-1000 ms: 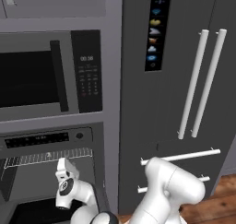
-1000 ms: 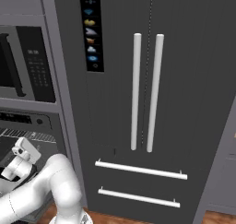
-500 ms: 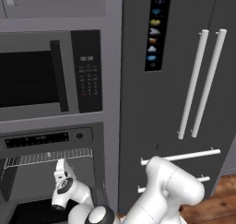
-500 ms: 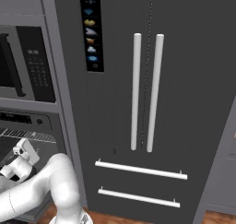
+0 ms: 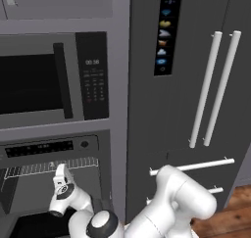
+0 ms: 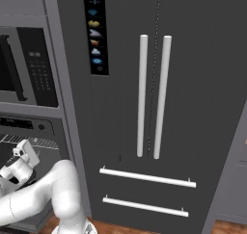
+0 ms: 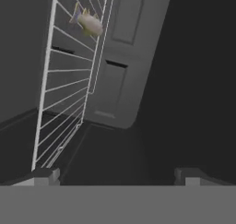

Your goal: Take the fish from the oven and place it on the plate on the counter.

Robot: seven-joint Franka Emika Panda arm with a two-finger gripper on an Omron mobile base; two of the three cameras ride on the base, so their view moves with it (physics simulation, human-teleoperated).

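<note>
The fish [image 7: 86, 21], small and pale pink and yellowish, lies on a wire rack [image 7: 69, 75] inside the oven [image 5: 46, 148], whose door hangs open. My gripper [image 7: 118, 177] stands open and empty, its fingertips [image 7: 44, 176] set wide apart. It points into the dark oven cavity, well short of the fish. In the left base view my hand [image 5: 61, 188] hovers just in front of and below the rack [image 5: 49, 167]. The right base view has the hand [image 6: 19, 164] at the oven's mouth. The plate and the counter are out of view.
A microwave [image 5: 34, 83] sits directly above the oven. A tall dark fridge [image 6: 154, 98] with two vertical handles and two drawer bars stands to the right. The oven's open door [image 5: 34, 225] lies low under the hand.
The hand and elbow have edged slightly left toward the oven opening. The jaws stay open.
</note>
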